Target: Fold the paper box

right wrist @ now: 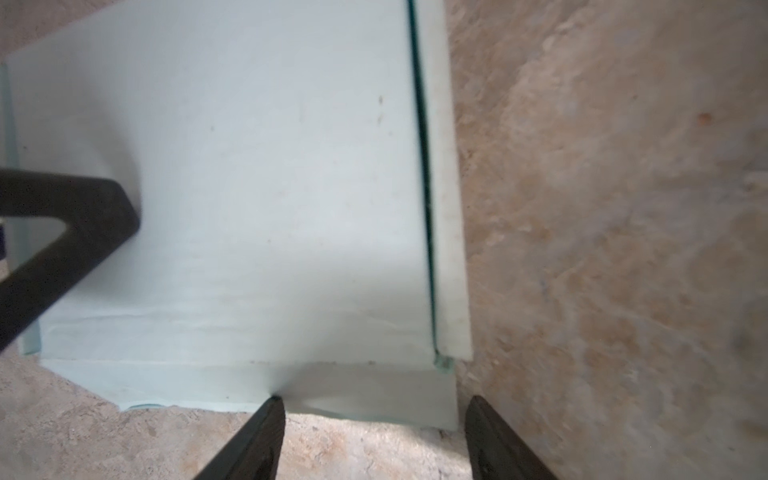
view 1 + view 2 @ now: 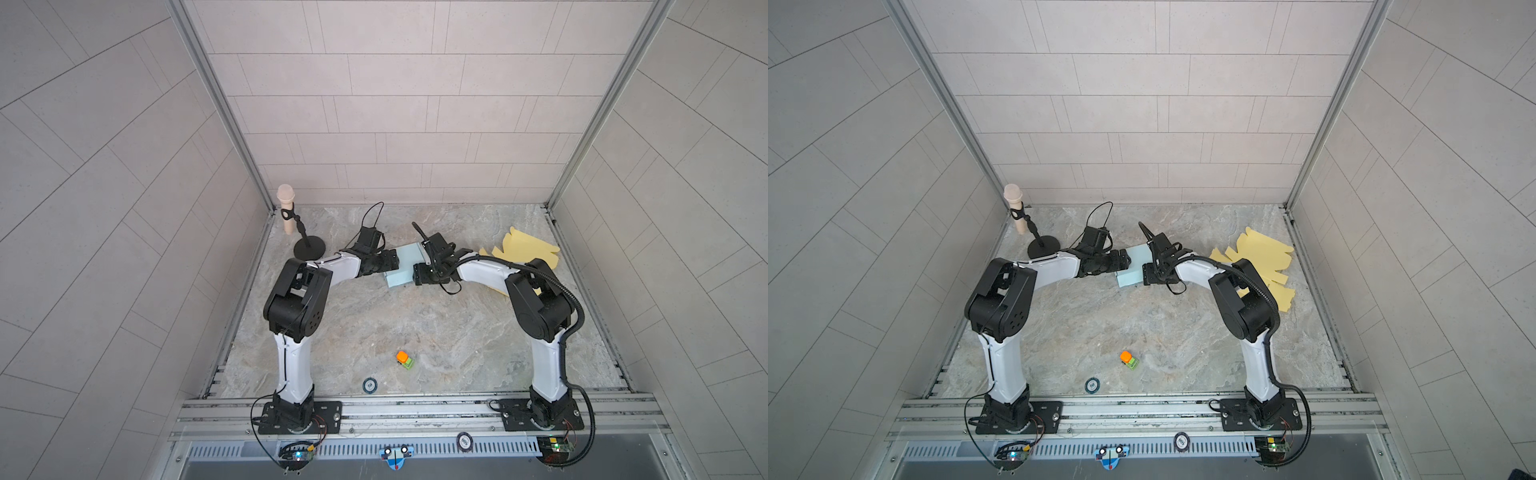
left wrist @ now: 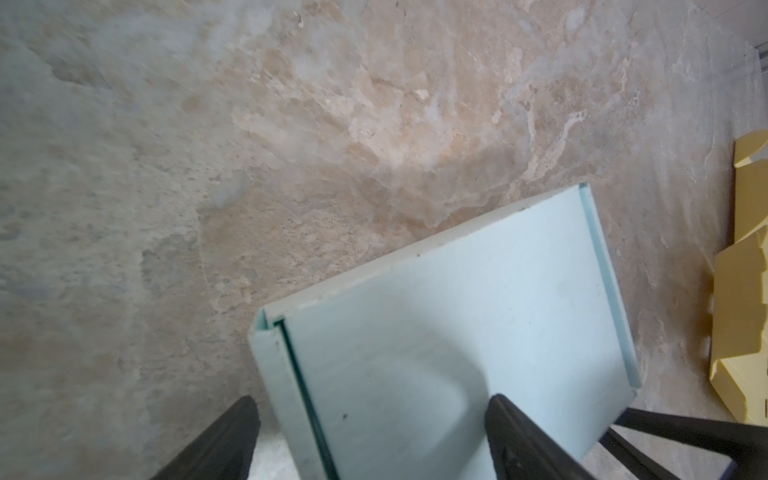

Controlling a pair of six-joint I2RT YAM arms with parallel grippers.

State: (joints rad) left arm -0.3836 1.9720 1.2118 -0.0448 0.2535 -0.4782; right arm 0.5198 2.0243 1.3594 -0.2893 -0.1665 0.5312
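Jaws apart, the left gripper straddles one side of the blue box, the right gripper, also apart, noses its opposite flap, with the box squarely between them.

In both top views the paper box is covered at its left end by the left gripper and at its right end by the right gripper. Their fingertips hide under their own bodies there, so contact cannot be told. The yellow card sheets run behind the right arm. Both wrist views cut the box off at a picture edge, and the right wrist view is blurred. The small orange-and-green thing near the front and the print on the round disc are too small to make out.
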